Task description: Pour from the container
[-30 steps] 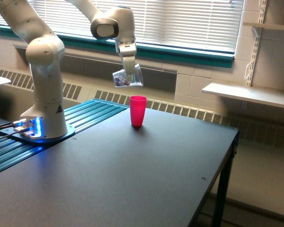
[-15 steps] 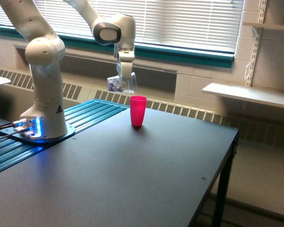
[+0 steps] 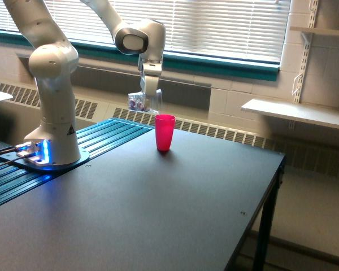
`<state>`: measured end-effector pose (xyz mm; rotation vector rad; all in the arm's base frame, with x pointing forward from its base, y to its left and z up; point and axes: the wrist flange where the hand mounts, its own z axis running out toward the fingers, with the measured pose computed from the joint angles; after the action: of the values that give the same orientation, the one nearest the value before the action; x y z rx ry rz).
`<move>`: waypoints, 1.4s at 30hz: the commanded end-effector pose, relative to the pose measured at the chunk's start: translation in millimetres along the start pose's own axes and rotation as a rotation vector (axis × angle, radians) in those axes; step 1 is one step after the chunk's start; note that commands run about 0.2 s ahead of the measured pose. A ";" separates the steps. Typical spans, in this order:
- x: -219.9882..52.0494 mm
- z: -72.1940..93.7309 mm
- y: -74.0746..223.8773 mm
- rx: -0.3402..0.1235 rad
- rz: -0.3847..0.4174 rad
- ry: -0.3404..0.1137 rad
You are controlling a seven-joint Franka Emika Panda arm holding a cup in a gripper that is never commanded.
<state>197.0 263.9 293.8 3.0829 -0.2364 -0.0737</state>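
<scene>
Window blinds and a radiator stood behind the dark counter [image 3: 158, 209]. The claw [image 3: 149, 94] was clamped on the container [image 3: 142, 102], hanging at ten o'clock from the pink cup [image 3: 164, 132], just above its rim. It had tipped further over since a second ago, so I judged the pouring not finished.

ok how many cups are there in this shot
2: a clear cup with small pieces inside, held by the gripper above the table, and a pink cup standing on the table.
</scene>
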 end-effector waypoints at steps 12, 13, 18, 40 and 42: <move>11.2 2.5 -8.6 -0.044 0.080 -0.058; 12.2 1.3 -10.1 -0.038 0.081 -0.061; 12.4 -0.9 -14.6 -0.033 0.079 -0.061; 1.0 4.5 -4.8 -0.057 0.077 -0.107; 1.5 2.9 -5.2 -0.056 0.077 -0.108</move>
<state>200.4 269.6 288.2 3.0161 -0.3458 -0.2224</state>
